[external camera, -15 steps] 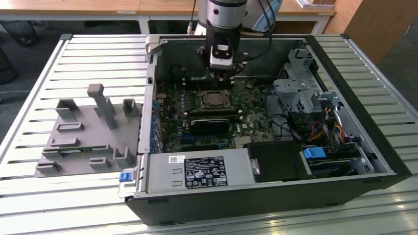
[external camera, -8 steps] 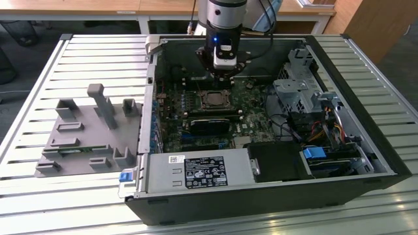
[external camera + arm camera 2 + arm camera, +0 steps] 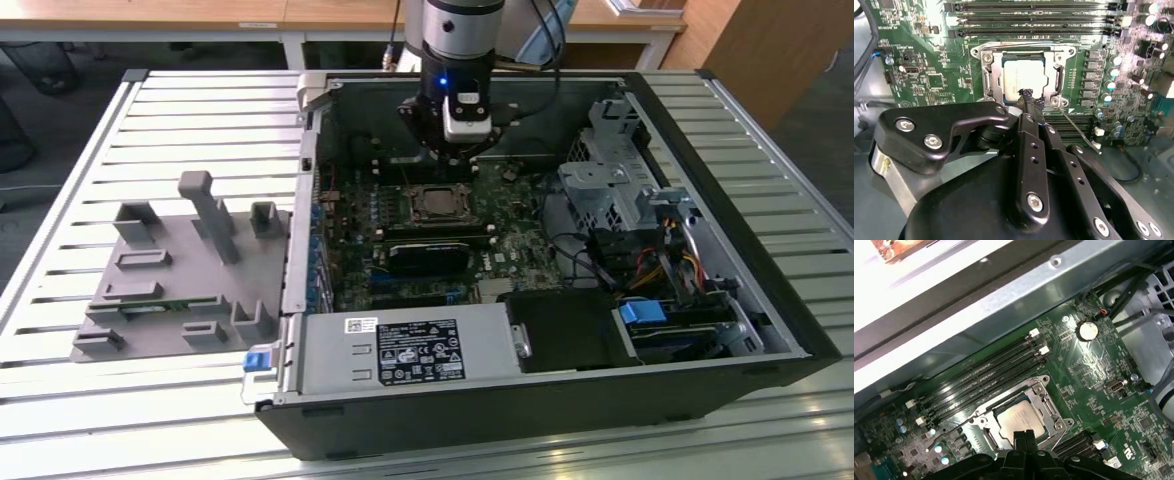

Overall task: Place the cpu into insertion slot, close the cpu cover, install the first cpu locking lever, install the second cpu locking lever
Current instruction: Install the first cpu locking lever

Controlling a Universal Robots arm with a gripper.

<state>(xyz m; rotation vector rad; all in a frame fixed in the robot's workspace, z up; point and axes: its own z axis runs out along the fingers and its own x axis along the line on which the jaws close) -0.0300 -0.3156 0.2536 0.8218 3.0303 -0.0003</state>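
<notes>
Claw (image 3: 1028, 98) pinched shut, empty; square dull-silver cpu (image 3: 1023, 75) beneath, seated in silver-rimmed insertion slot (image 3: 990, 80)

The exterior view is taken from above and well back, angled down onto the open computer case (image 3: 534, 420) lying on the slatted surface (image 3: 174, 100). The whole case is taken in, with the arm (image 3: 454, 30) entering at the far side. Both wrist views are set close behind the end effector (image 3: 1026, 97), from opposite sides of it, and are aimed past it onto the green circuit board (image 3: 929, 75). The first wrist view is angled more obliquely, reaching the case wall (image 3: 1004, 300). The cpu (image 3: 1024, 75) is shared by all three views.
</notes>
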